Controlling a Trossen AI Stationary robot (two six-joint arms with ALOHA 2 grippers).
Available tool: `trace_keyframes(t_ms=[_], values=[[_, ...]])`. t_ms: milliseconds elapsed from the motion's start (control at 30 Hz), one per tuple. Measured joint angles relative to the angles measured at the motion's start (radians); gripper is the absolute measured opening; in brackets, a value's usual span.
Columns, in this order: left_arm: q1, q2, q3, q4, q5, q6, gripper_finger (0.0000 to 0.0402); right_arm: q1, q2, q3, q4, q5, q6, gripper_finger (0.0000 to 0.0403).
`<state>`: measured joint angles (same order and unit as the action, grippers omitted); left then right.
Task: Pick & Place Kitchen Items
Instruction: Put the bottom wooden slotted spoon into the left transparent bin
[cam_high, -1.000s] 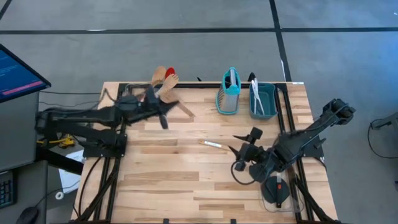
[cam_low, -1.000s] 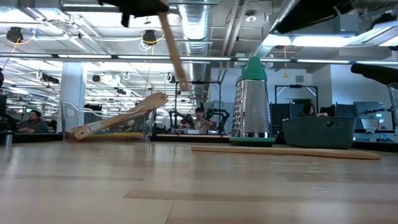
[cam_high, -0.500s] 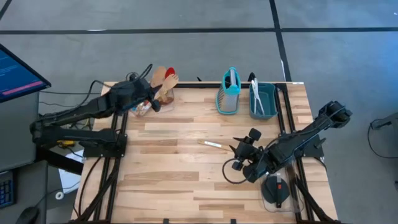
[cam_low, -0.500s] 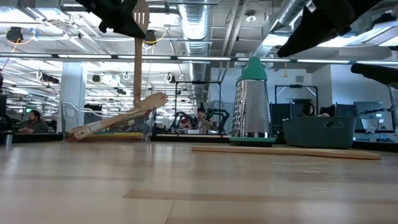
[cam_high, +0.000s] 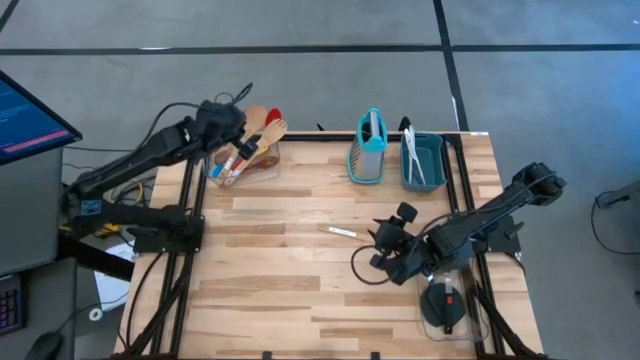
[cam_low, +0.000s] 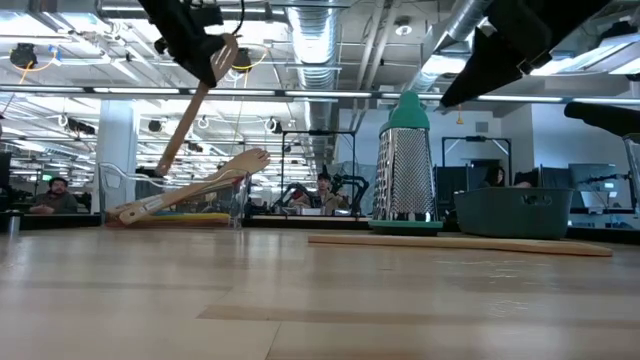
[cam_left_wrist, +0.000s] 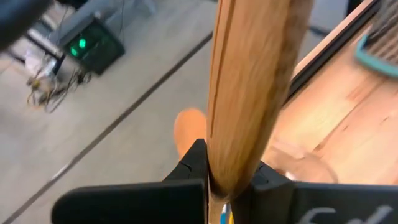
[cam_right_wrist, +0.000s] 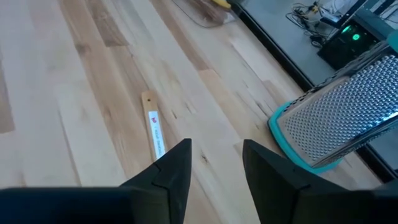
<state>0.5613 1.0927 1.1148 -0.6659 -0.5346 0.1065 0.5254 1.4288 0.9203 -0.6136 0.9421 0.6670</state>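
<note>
I am a two-armed robot at a pale wooden counter (cam_high: 300, 270).

My left claw (cam_high: 237, 148) is closed on a wooden spatula (cam_low: 195, 100), held above the clear container (cam_high: 235, 172) of utensils at the far left corner, close to the counter's far edge. From the level view the spatula slants: its wide end is up at the claw, its handle running down and away toward the pile of wooden spoons (cam_low: 190, 195).

My right claw (cam_right_wrist: 214, 165) hovers over the middle right of the counter with its fingers parted, holding nothing. Just ahead of it a flat wooden stick (cam_right_wrist: 153, 132) lies on the boards, its long axis running roughly left to right across the counter. Open bare wood surrounds the stick on all sides.

Along the far edge stand the teal box grater (cam_high: 368, 148), upright, and just beside it the teal bin (cam_high: 432, 160).
</note>
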Motion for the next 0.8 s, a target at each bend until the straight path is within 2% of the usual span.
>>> trace_keyframes(t_ms=[200,333,533,800], values=[[0.058,0.072,0.007,-0.063,0.002,-0.005,0.0004,-0.024,0.000,0.000,0.000,0.000,-0.001,0.0137],[0.089,0.118,0.007,-0.059,-0.045,-0.005,0.0004,-0.031,0.000,-0.012,0.007,0.000,-0.001,0.0140],[0.117,0.193,0.007,-0.040,-0.047,-0.009,0.0005,-0.031,0.000,-0.054,0.008,-0.003,0.045,0.0139],[0.121,0.271,-0.081,0.160,-0.067,0.056,0.0005,-0.031,0.000,-0.123,0.016,-0.004,0.137,0.0133]])
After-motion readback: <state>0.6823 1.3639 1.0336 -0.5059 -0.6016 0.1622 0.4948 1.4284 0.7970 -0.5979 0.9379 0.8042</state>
